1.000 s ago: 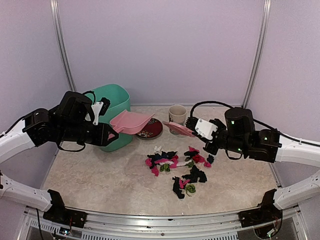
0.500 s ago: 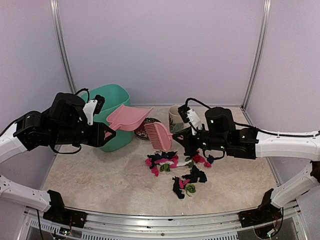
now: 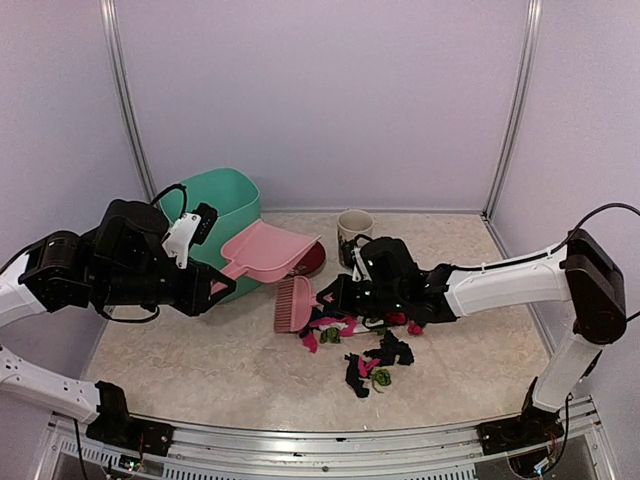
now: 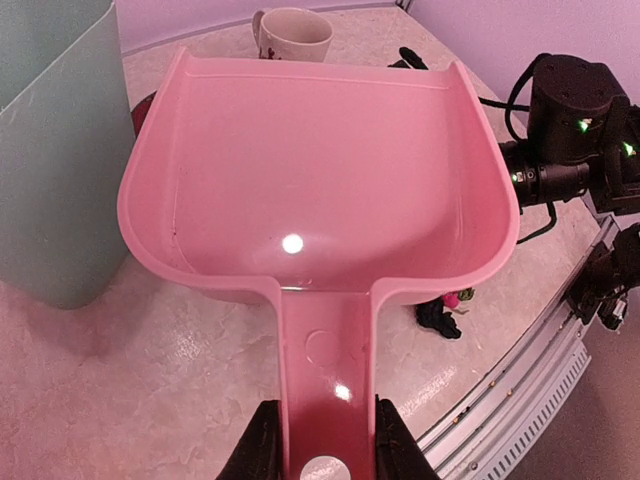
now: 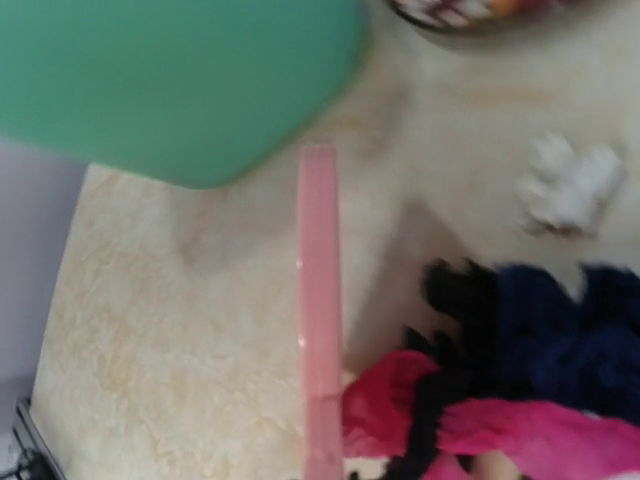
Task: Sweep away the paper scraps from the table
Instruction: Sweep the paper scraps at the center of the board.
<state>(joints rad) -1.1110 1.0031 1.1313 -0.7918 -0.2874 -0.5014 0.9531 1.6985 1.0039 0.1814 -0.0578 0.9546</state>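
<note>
left gripper: clamped on the handle of the pink dustpan; pan held above the table, left of centre in the overhead frame, just in front of the green bin
right gripper: grasping the pink comb-like brush; brush at frame centre, against the left edge of the pile
paper scraps: heaped on the table right of the brush; mostly black, with pink, red and green; one white bit apart, upper right of the right wrist frame
behind: cup; red plate partly hidden by the pan
</note>
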